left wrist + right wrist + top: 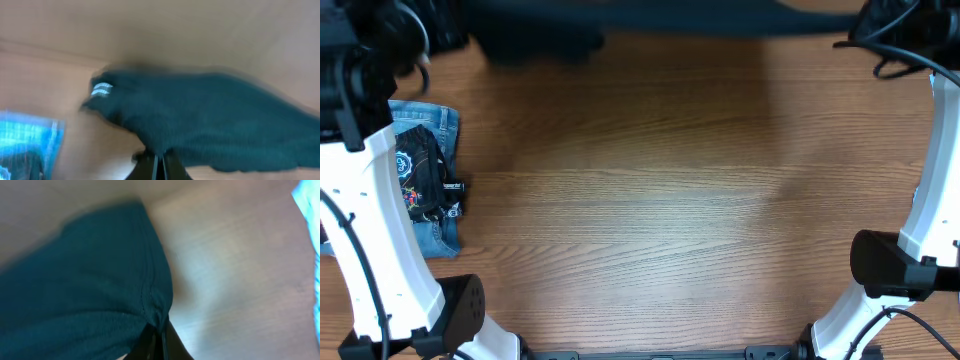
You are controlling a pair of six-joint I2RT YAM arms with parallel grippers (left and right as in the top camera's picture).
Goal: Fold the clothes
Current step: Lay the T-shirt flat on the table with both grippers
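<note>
Left hand: fingers drawn together at the bottom of the left wrist view, clenched on the lower border of a teal garment; the pinch is visible, though the picture is heavily blurred. Right hand: fingers likewise closed, grasping the same garment at a stitched hem that runs down into the pinch. From the left hand the cloth spreads up and to the right in a broad dark mass, with a small white striped logo near its upper left end. From the right hand the cloth fans out to the left and fills about the left half of that view, with bare wood to the right of the hem. In the overhead view the garment shows only as a dark, blurred band along the far edge of the bench, reaching from near the far left corner to near the far right corner, between the two arms. Whether it hangs clear of the wood or rests on it cannot be told. At the left edge of the bench lies a folded pair of blue jeans, with a dark printed item lying on top of it. The white left arm partly covers both. The jeans are well apart from the teal garment.
</note>
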